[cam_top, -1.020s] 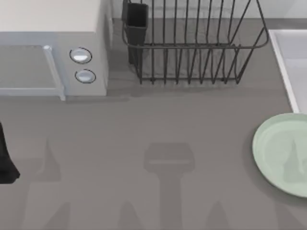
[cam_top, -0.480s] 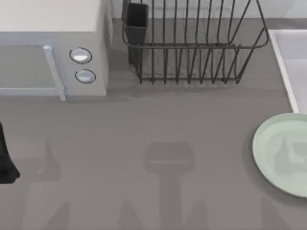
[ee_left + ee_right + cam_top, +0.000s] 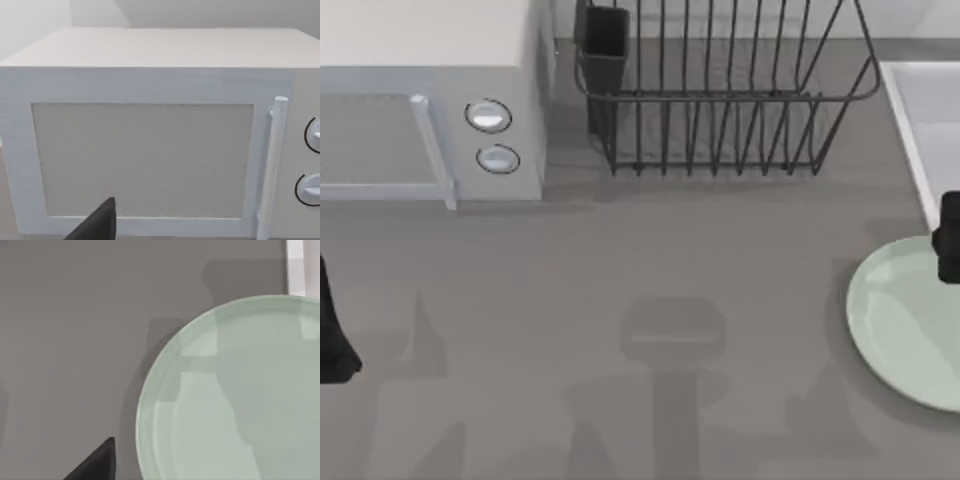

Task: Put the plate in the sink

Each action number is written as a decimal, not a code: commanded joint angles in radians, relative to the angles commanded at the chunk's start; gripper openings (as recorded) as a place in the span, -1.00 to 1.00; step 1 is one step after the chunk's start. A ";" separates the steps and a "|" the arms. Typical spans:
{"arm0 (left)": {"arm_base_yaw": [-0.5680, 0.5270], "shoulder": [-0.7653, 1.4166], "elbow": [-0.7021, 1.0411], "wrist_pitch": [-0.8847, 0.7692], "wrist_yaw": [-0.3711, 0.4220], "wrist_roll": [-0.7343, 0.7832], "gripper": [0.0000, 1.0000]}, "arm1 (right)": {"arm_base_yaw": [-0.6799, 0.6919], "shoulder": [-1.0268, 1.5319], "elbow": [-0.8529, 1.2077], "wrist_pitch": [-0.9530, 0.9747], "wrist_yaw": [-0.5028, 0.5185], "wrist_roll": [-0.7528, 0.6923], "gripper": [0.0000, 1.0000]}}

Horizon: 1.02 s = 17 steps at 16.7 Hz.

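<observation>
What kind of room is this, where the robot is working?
Most likely a pretend kitchen counter: there is a microwave, a wire dish rack, a sink, and a green plate lying on the grey table.

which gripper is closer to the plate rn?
Right. The right gripper is at the plate's far rim by the sink, at the table's right edge. The left gripper sits at the far left edge, facing the microwave.

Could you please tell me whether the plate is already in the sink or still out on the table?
Still out: the plate lies flat on the grey table, just in front of the sink.
</observation>
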 joint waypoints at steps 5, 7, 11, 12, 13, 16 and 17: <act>0.000 0.000 0.000 0.000 0.000 0.000 1.00 | 0.089 0.465 0.326 -0.260 0.000 0.092 1.00; 0.000 0.000 0.000 0.000 0.000 0.000 1.00 | 0.115 0.603 0.423 -0.337 0.000 0.120 1.00; 0.000 0.000 0.000 0.000 0.000 0.000 1.00 | 0.146 0.755 0.535 -0.428 0.000 0.152 1.00; 0.000 0.000 0.000 0.000 0.000 0.000 1.00 | 0.149 0.766 0.544 -0.435 0.000 0.154 1.00; 0.000 0.000 0.000 0.000 0.000 0.000 1.00 | 0.149 0.767 0.545 -0.436 0.000 0.155 1.00; 0.000 0.000 0.000 0.000 0.000 0.000 1.00 | 0.149 0.767 0.545 -0.436 0.000 0.155 1.00; 0.000 0.000 0.000 0.000 0.000 0.000 1.00 | 0.144 0.765 0.542 -0.434 0.000 0.154 1.00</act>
